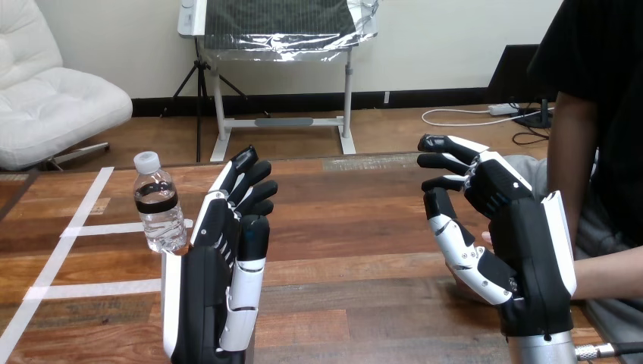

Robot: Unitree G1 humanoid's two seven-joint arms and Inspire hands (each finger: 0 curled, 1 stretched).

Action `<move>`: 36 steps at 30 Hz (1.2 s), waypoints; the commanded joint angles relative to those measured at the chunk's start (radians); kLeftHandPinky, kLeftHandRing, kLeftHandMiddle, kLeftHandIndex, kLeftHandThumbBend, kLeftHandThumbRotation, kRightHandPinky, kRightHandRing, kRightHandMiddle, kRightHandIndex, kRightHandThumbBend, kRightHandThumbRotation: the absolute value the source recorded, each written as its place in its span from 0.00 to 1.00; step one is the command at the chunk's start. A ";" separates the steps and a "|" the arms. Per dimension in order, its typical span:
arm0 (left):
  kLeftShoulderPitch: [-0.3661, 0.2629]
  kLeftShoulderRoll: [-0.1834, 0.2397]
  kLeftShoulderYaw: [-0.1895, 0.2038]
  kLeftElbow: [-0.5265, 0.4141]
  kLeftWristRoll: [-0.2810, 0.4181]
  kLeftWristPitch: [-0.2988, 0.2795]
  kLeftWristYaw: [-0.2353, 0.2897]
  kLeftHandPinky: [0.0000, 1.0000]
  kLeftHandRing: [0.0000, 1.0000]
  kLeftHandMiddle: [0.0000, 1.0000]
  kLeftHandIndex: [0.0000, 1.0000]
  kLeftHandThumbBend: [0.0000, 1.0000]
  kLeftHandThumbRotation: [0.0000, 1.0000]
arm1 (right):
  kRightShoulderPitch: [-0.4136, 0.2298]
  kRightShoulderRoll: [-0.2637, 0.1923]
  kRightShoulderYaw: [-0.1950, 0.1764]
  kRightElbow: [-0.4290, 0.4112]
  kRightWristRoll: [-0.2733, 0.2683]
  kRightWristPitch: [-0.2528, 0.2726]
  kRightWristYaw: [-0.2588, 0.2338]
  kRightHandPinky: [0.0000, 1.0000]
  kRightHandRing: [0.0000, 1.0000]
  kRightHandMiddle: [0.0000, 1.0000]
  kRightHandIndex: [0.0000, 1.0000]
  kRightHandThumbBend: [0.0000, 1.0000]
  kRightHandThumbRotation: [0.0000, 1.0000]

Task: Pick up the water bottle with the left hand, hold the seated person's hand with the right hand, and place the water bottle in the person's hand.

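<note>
A clear water bottle [158,205] with a white cap and a black label stands upright on the wooden table [349,227] at the left. My left hand [224,262] is raised just right of the bottle, apart from it, with slightly bent fingers and nothing in it. My right hand [504,227] is raised at the right, fingers relaxed and slightly bent, holding nothing. The person's hand [487,240] lies behind my right hand and is mostly hidden by it; I cannot tell whether they touch. The person's forearm [606,273] comes in from the right edge.
White tape lines [83,227] cross the table's left part. The table's far edge [364,161] runs behind both hands. The person sits close at the right side.
</note>
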 commanded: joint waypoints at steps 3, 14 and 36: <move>-0.033 -0.053 0.051 -0.077 0.081 -0.001 0.003 0.80 0.82 0.85 0.88 0.57 0.98 | -0.038 0.006 -0.001 -0.036 -0.002 -0.007 -0.006 0.60 0.73 0.78 0.72 0.32 0.33; -0.100 -0.016 0.172 -0.084 0.230 -0.003 0.036 0.83 0.84 0.87 0.89 0.49 0.91 | -0.043 0.009 0.001 -0.034 -0.004 0.001 -0.007 0.59 0.73 0.78 0.72 0.31 0.32; -0.233 0.073 0.380 -0.023 0.543 0.051 0.190 0.88 0.92 0.92 0.93 0.56 0.82 | -0.048 0.011 0.002 -0.033 -0.006 0.002 -0.008 0.58 0.72 0.78 0.72 0.32 0.33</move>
